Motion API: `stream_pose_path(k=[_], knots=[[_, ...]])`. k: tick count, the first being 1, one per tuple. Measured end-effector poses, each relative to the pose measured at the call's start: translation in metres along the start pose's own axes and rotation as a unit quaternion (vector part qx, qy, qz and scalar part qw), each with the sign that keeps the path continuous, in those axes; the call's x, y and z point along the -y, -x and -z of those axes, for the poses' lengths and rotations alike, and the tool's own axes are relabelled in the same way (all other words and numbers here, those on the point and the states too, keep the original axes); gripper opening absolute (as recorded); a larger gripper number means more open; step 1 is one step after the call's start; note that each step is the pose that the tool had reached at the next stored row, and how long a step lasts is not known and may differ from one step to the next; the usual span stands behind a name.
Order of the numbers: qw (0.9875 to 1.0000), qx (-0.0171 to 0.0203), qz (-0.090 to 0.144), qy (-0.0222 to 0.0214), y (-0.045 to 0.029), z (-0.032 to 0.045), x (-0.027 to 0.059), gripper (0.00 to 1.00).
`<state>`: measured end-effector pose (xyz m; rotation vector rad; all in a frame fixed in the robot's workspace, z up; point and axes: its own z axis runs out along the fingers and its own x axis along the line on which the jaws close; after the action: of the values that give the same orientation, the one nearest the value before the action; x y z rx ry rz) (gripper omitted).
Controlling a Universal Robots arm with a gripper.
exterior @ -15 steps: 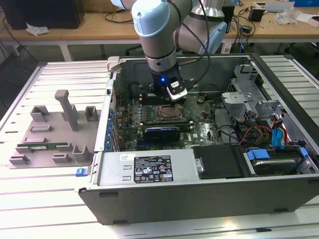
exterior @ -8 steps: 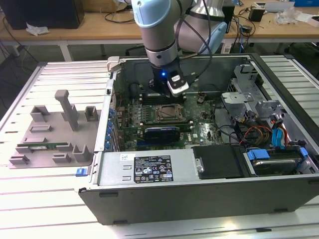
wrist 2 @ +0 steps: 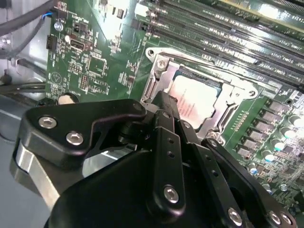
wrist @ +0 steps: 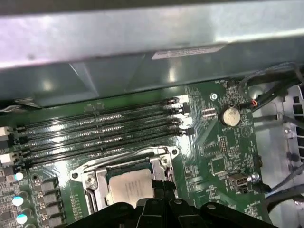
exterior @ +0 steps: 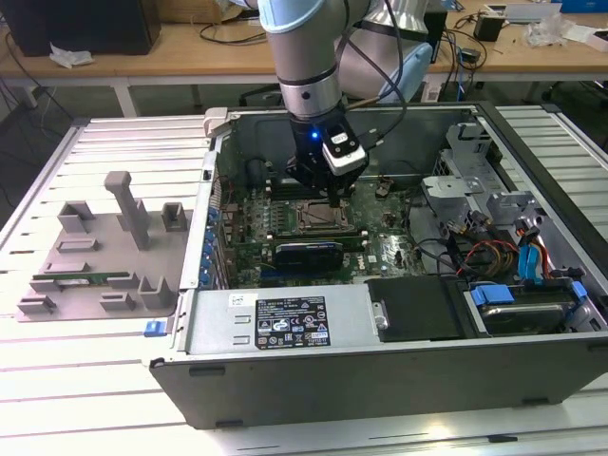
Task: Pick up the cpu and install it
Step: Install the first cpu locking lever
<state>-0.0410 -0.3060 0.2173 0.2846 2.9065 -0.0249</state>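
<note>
Arm: we see the robot arm (exterior: 302, 57) reach down from above into the open computer case (exterior: 380, 380) in the exterior view; its wrist hangs over the middle of the motherboard (exterior: 380, 249).
Gripper: the gripper (wrist: 159, 187) sits right above the socket frame (wrist: 92, 178); in both wrist views its black fingers (wrist 2: 164, 111) stand pressed together at the tip, pinched closed with nothing between them that we can make out; the tip lies over the edge of the chip, and we cannot tell whether it touches.
Cpu: the cpu (wrist 2: 194, 99) lies flat inside the socket frame on the motherboard, its silver-grey top facing up; it appears seated square within the metal surround.
Memory slots: we see four long black slots (wrist: 99, 126) running just beside the socket frame, between it and the case wall.
Coin cell: a round silver battery (wrist: 229, 115) sits on the board, apart from the socket.
Fixture: a grey holder tray (exterior: 100, 261) lies on the table at the exterior view's left, well apart from the case; a thin green stick (exterior: 81, 280) rests on it.
</note>
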Motion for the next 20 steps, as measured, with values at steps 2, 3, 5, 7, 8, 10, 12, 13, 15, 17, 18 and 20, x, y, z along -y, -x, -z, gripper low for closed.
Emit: stream_pose_path(k=[2, 3, 5, 7, 8, 10, 12, 13, 15, 17, 18, 20], knots=[[1.0000, -0.0001, 0.000, -0.0001, 0.0000, 0.0000, 0.0000, 0.11], [1.0000, -0.0014, 0.000, -0.0003, 0.0001, -0.0001, -0.0001, 0.11], [0.9998, -0.0191, 0.001, -0.0038, 0.0007, -0.0004, -0.0002, 0.11], [0.9991, -0.0410, 0.002, -0.0079, 0.0019, -0.0008, -0.0005, 0.11], [0.9982, -0.0586, 0.002, -0.0113, 0.0033, -0.0012, -0.0007, 0.11], [0.9965, -0.0825, 0.003, -0.0159, 0.0049, -0.0016, -0.0011, 0.11], [0.9963, -0.0838, 0.003, -0.0163, 0.0049, -0.0016, -0.0010, 0.11], [0.9963, -0.0841, 0.003, -0.0163, 0.0049, -0.0016, -0.0010, 0.11], [0.9963, -0.0843, 0.003, -0.0162, 0.0052, -0.0006, -0.0011, 0.11], [0.9963, -0.0843, 0.003, -0.0163, 0.0061, 0.0033, -0.0011, 0.11], [0.9963, -0.0843, 0.003, -0.0162, 0.0067, 0.0059, -0.0011, 0.11], [0.9963, -0.0843, 0.003, -0.0164, 0.0076, 0.0103, -0.0011, 0.11]])
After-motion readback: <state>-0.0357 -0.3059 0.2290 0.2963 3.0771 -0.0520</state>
